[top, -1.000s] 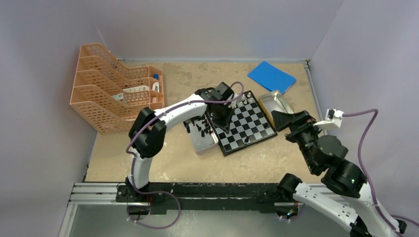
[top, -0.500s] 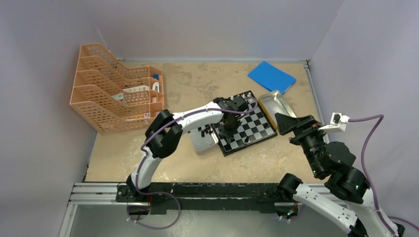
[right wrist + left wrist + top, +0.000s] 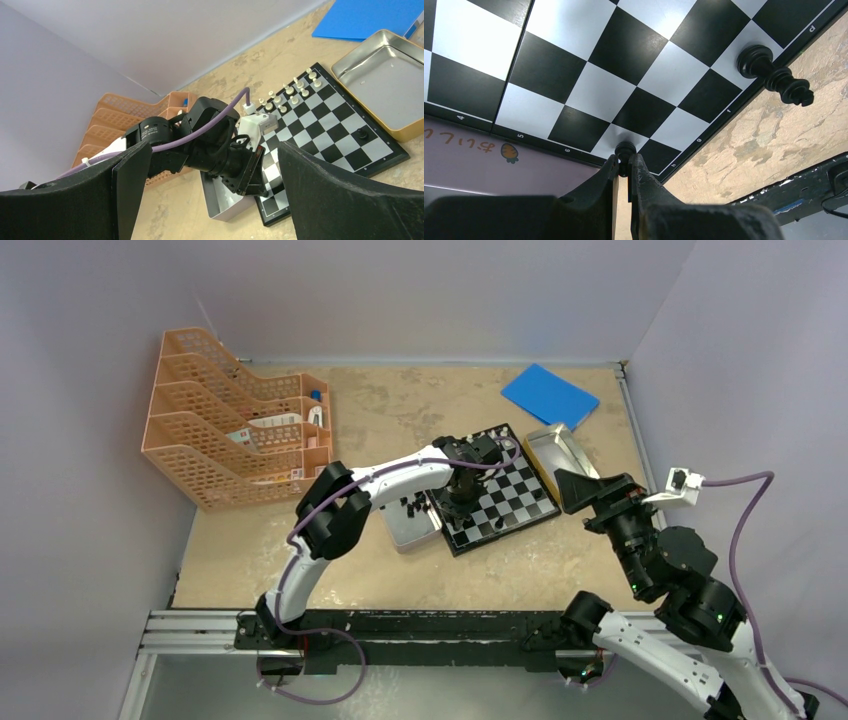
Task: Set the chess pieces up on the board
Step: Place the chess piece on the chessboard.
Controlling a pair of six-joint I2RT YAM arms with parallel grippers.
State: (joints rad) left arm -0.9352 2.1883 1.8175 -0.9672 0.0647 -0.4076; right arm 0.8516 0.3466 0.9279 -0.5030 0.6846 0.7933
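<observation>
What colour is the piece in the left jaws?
The piece is black, clearest in the left wrist view.

Workspace enclosure from above: pale lavender walls (image 3: 450, 290) closed in a tan, mottled tabletop (image 3: 230, 560) on three sides — the whole evenly and softly lit. An orange mesh file rack (image 3: 215, 430) stood against the left wall, and a silver metal rail (image 3: 195, 630) ran along the table's near edge.
</observation>
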